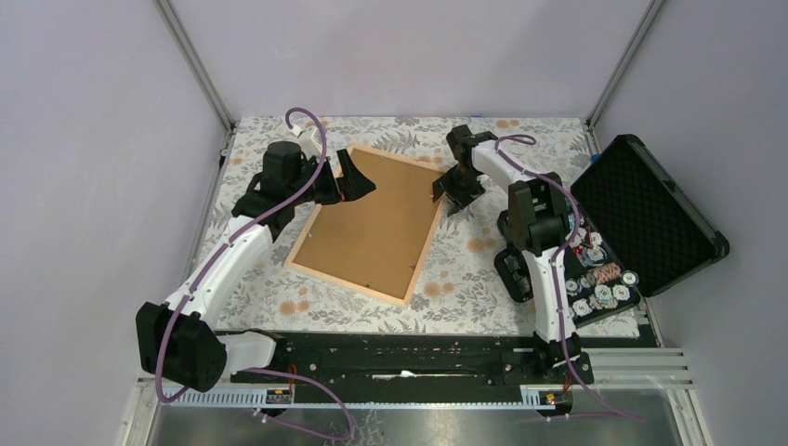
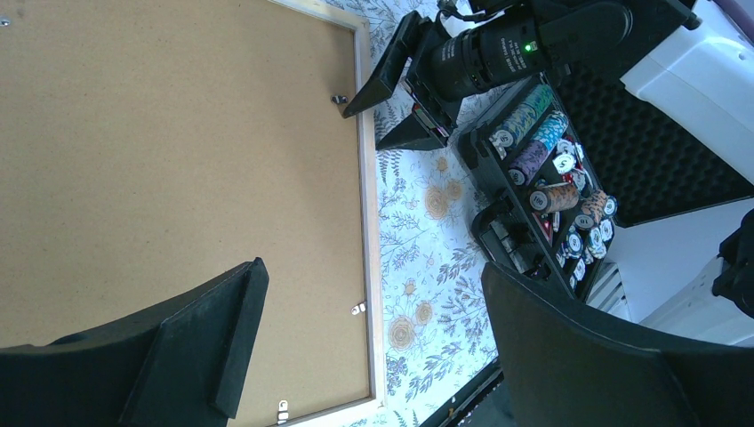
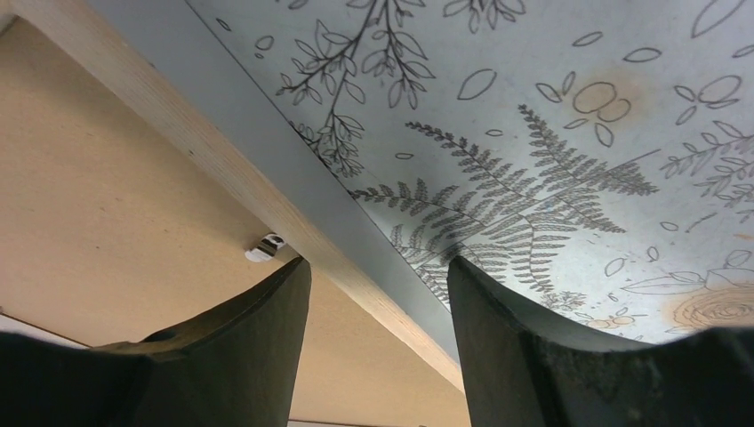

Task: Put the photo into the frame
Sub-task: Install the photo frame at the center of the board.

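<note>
Photo (image 1: 367,223) first: from the overhead camera it lies brown back up inside the frame (image 1: 346,284), which rests aslant on the flowered tabletop (image 1: 483,269), left of centre. The left claw (image 1: 357,178) hangs over the frame's far corner with its jaws spread wide, holding nothing. The right claw (image 1: 449,197) sits at the far end of the right rail, jaws also apart. An open black case (image 1: 650,214) with poker chips (image 1: 599,279) stands well apart on the right.

From the left wrist, the board fills the opening up to the rail, and small metal tabs (image 2: 357,309) show along its edge (whether they are turned over the board is too small to tell). One finger of the right claw has its tip just beside one of them.

From the right wrist, the two fingers (image 3: 231,347) straddle the pale rail with nothing pinched between them, and one tab lies just ahead on the board side.

To my eye the board is seated and securing it remains. To do that well, bear down lightly on the board with the left claw so the frame cannot skate on the cloth. Then work each tab with one fingertip, low and sideways, never levering against the thin rail.
</note>
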`<control>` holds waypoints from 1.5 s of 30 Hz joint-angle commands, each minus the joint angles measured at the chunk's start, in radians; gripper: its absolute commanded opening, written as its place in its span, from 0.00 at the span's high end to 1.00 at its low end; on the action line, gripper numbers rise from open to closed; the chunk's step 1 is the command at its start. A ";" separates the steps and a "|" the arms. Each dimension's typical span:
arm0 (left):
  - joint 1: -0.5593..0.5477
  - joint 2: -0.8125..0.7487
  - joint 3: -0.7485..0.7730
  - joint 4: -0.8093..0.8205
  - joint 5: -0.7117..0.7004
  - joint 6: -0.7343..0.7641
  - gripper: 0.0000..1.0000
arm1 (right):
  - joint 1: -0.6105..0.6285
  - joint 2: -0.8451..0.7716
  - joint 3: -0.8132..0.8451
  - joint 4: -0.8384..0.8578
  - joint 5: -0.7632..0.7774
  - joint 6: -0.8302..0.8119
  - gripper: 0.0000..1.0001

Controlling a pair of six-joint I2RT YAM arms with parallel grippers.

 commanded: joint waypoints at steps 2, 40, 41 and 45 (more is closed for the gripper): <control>-0.006 -0.028 0.033 0.036 0.017 0.012 0.01 | 0.017 0.002 0.028 -0.018 0.051 0.032 0.32; -0.013 -0.030 0.032 0.036 0.023 0.009 0.01 | 0.017 0.094 0.141 -0.047 0.082 0.141 0.15; -0.014 -0.031 0.033 0.038 0.023 0.010 0.01 | 0.016 0.097 0.143 -0.051 0.086 0.144 0.15; -0.015 -0.032 0.033 0.036 0.026 0.010 0.01 | 0.019 0.100 0.138 -0.076 0.104 0.151 0.16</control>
